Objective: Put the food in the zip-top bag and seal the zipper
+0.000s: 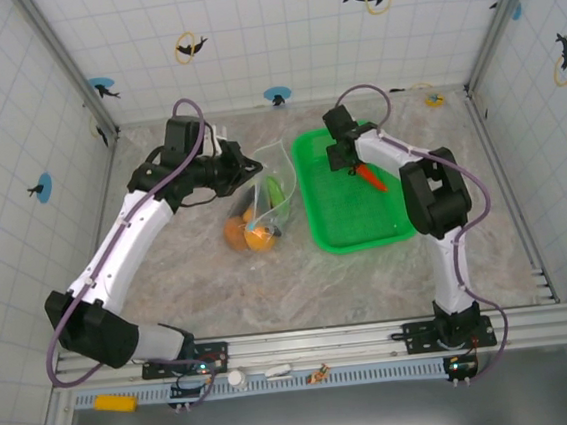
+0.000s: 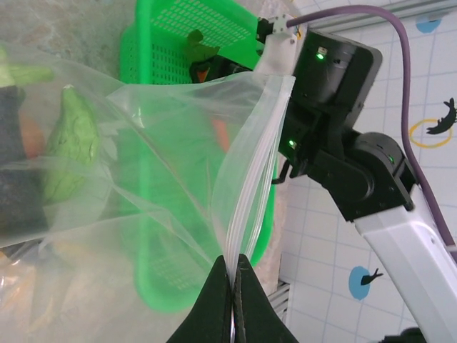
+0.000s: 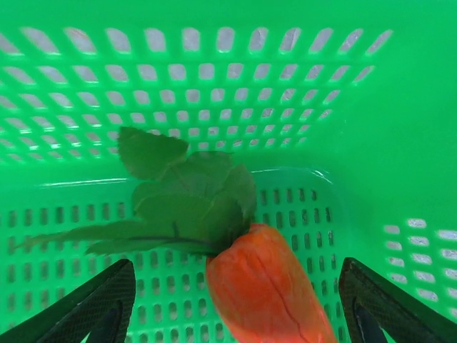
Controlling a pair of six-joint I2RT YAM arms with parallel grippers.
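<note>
The zip-top bag hangs beside the basket's left wall, its mouth held up. My left gripper is shut on the bag's zipper edge. Some of the food sits inside the bag: yellow-orange pieces and a green piece. An orange carrot with a green top lies on the basket floor. My right gripper hangs just over it, open, one finger on each side and neither touching. From above, the left gripper is at the bag's top and the right gripper is over the carrot.
The green mesh basket stands right of the bag, its walls close around my right gripper. The two arms are near each other on either side of the basket's left rim. Tiled walls enclose the table.
</note>
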